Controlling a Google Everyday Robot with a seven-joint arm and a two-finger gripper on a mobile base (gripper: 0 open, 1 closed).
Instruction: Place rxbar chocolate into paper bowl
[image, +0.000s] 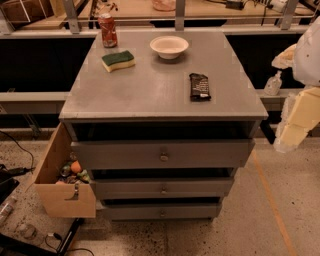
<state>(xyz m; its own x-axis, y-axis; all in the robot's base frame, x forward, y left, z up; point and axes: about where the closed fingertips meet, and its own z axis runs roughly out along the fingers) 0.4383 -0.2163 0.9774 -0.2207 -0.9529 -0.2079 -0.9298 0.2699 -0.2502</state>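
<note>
The rxbar chocolate (199, 86) lies flat on the right side of the grey cabinet top (150, 90), dark wrapper with white lettering facing up. The paper bowl (169, 46) stands upright and empty at the back middle of the top. My gripper (294, 125) hangs at the right edge of the view, beside and above the cabinet's right edge, well clear of the bar and holding nothing that I can see. The white arm (307, 50) rises above it.
A green-and-yellow sponge (118, 60) lies at the back left, and a red soda can (107, 30) stands behind it. The cabinet's drawers are slightly pulled out. An open cardboard box (62, 175) with small items sits at its lower left. Cables lie on the floor at left.
</note>
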